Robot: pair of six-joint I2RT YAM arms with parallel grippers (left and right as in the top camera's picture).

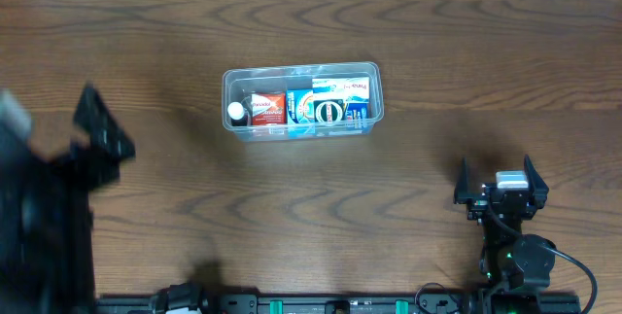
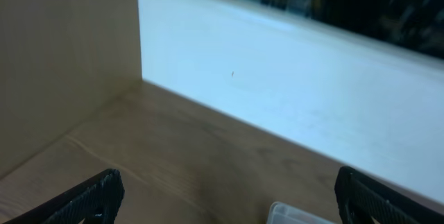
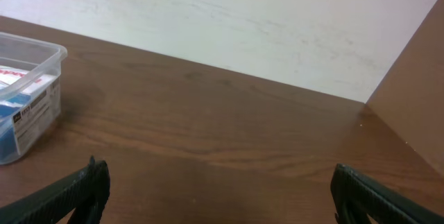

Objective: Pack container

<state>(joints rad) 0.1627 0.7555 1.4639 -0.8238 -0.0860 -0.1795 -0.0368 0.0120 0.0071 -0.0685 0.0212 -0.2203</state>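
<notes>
The clear plastic container (image 1: 303, 67) stands at the table's middle. Inside it lie a red package (image 1: 268, 109), a blue printed carton (image 1: 330, 106) and a small white-capped item (image 1: 236, 112). My left gripper (image 1: 105, 124) hangs blurred at the far left, well apart from the tub. In the left wrist view my left gripper (image 2: 225, 200) is open and empty, with a corner of the container (image 2: 291, 214) low between its fingers. My right gripper (image 1: 498, 175) is open at the front right. The right wrist view shows my right gripper (image 3: 218, 196) over bare wood, the container (image 3: 52, 57) to its left.
The wooden table (image 1: 437, 42) runs to a pale wall (image 3: 243, 16) at the back. Brown side panels (image 2: 62, 57) (image 3: 416, 92) close the left and right ends. The arm bases sit along the front edge (image 1: 321, 304).
</notes>
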